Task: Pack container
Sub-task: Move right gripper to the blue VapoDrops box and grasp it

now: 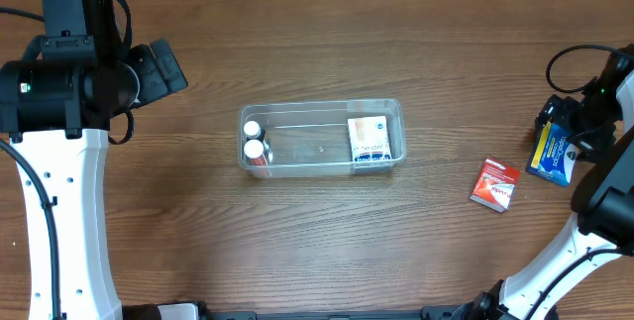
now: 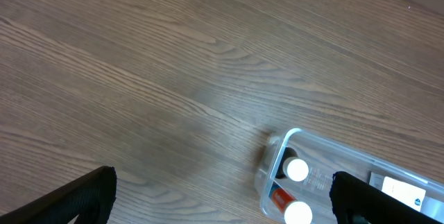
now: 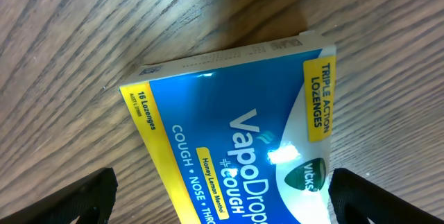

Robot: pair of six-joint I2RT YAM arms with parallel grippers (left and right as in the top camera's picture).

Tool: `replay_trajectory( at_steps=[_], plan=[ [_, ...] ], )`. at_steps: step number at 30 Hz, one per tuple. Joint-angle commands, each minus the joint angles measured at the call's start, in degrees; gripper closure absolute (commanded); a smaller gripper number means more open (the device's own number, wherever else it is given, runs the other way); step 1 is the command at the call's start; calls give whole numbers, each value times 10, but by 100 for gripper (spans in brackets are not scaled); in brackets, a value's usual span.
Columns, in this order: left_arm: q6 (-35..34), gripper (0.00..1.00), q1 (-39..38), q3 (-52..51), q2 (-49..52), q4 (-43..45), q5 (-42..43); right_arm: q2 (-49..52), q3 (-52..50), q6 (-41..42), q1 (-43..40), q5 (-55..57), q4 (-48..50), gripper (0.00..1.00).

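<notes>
The clear plastic container (image 1: 319,137) sits mid-table. It holds two white-capped bottles (image 1: 254,149) at its left end and a white-and-blue box (image 1: 369,140) at its right end. Its left end shows in the left wrist view (image 2: 277,156), with the bottles (image 2: 296,170). My left gripper (image 2: 222,203) is open and empty above the bare table, left of the container. A blue and yellow Vicks VapoDrops box (image 3: 236,141) lies flat at the far right (image 1: 553,149). My right gripper (image 3: 222,203) is open, its fingers straddling that box just above it.
A small red packet (image 1: 494,183) lies on the table between the container and the blue box. A black cable (image 1: 567,57) loops at the right arm.
</notes>
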Motion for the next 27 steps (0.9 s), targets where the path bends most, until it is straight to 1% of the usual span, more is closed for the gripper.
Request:
replay_trajectory(
  at_steps=[1, 5, 12, 15, 19, 20, 21, 24, 27],
  plan=[
    [13, 0, 2, -2, 2, 0, -7, 8, 0, -33, -2, 26, 7, 0],
    [14, 0, 2, -2, 2, -3, -7, 8, -7, -47, -2, 28, 21, 0],
    [13, 0, 2, -2, 2, -2, -7, 8, -66, -47, -2, 25, 75, 0],
    [14, 0, 2, -2, 2, -2, -7, 8, -75, -47, -2, 5, 86, 0],
    [14, 0, 2, -2, 2, -2, -7, 8, -74, -44, -2, -15, 92, 11],
    [14, 0, 2, -2, 2, -2, -8, 8, -74, -44, -2, -22, 94, 17],
    [14, 0, 2, -2, 2, -2, -8, 8, -73, -40, -2, -30, 94, 20],
    [14, 0, 2, -2, 2, -2, -7, 7, -63, -26, -2, -33, 87, 20],
    [14, 0, 2, -2, 2, -3, -8, -1, -25, -12, 3, -44, 58, 22]
  ],
)
